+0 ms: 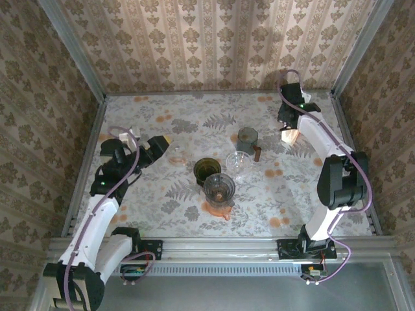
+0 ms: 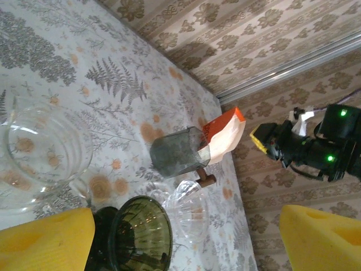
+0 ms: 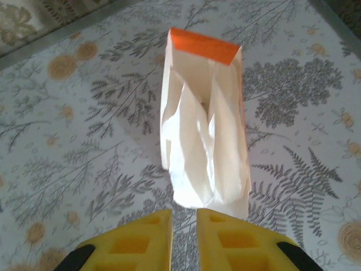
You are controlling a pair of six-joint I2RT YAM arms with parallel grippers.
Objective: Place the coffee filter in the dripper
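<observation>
The coffee filter (image 3: 203, 147) is a bunch of white papers in an orange-topped packet, lying on the table at the back right (image 1: 290, 137). My right gripper (image 3: 184, 214) hovers above the table near it, jaws closed to a thin slit through which the tablecloth shows. No paper is pinched. A clear glass dripper (image 1: 238, 163) stands mid-table beside a dark green dripper (image 1: 207, 170); both also appear in the left wrist view, clear (image 2: 189, 212) and green (image 2: 141, 234). My left gripper (image 2: 186, 243) hangs wide open and holds nothing, left of the drippers (image 1: 161, 146).
A grey dripper with a wooden handle (image 1: 247, 137) stands between the filter and the clear dripper. A larger glass vessel (image 1: 219, 188) sits nearer the front on an orange base. Patterned walls enclose the table, and a metal rail (image 1: 220, 245) runs along the near edge.
</observation>
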